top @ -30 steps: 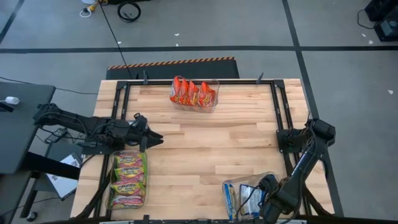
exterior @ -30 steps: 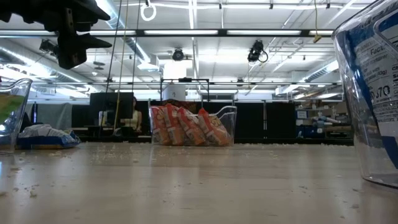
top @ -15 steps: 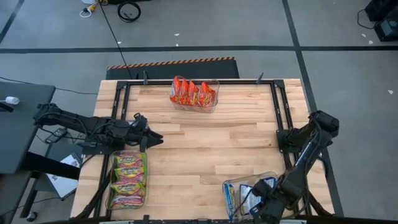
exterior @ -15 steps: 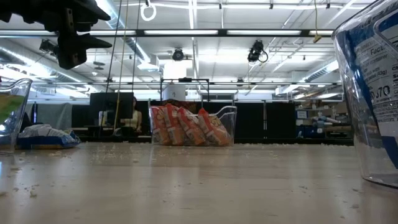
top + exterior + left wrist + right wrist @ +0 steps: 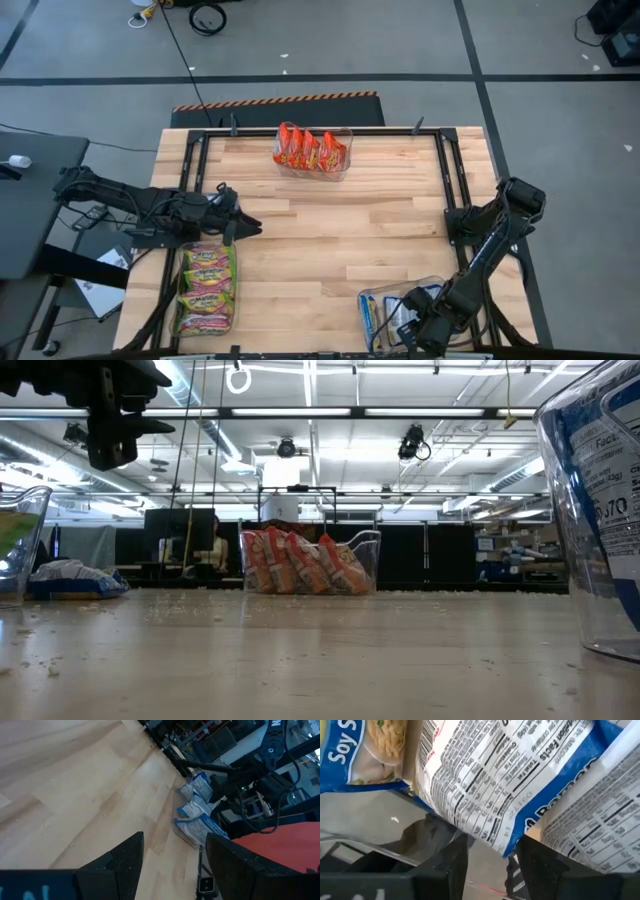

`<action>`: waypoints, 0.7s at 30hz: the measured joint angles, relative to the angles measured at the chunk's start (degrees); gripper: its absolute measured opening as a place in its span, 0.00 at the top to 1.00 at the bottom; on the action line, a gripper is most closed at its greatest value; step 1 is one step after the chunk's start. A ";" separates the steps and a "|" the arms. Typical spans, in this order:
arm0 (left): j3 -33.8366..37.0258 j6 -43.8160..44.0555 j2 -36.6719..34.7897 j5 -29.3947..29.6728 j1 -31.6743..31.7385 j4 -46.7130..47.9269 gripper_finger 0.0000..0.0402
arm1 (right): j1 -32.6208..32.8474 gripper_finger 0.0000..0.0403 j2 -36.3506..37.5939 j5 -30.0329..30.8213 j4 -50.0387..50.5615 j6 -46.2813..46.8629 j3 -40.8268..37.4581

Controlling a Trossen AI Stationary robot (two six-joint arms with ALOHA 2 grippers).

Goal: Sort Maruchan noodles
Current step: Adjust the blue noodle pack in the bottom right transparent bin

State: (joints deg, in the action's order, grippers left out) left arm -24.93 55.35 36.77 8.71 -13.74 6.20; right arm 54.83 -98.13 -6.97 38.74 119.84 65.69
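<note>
So the blue-white packets (image 5: 392, 317) are in the clear bin (image 5: 367, 300) at the near right corner of the bench (image 5: 330, 230), and that's where the action is. The right tool (image 5: 420, 322) has crept a bit further over that bin compared with a second ago, when it sat closer to the bench edge. In the right wrist view its fingers stand apart with a blue packet (image 5: 520, 785) just past the tips, nothing clamped between them, so my read is it just let one go or is nudging it in.

The red-orange packets (image 5: 310, 149) stand in their own bin at the far edge, and the green-pink ones (image 5: 206, 285) fill the bin at the near left. One loose blue-white packet shows on the bench beyond the green bin, under the left arm, so sorting isn't finished.

The left tool (image 5: 238, 226) hangs above the bench just beyond the green bin, open and empty, and has barely budged.
</note>
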 joint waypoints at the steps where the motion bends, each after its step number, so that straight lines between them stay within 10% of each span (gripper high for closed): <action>1: 0.00 0.00 0.00 0.00 -0.02 0.00 0.46 | 0.00 0.58 0.00 0.30 0.11 0.10 0.00; 21: 0.01 0.63 -0.02 0.00 -0.01 0.03 0.46 | -2.01 0.66 -0.09 3.54 0.79 -7.21 0.42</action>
State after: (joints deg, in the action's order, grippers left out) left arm -24.92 55.99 36.75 8.71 -13.75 6.23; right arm 52.81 -98.21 -3.43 39.53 112.63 66.11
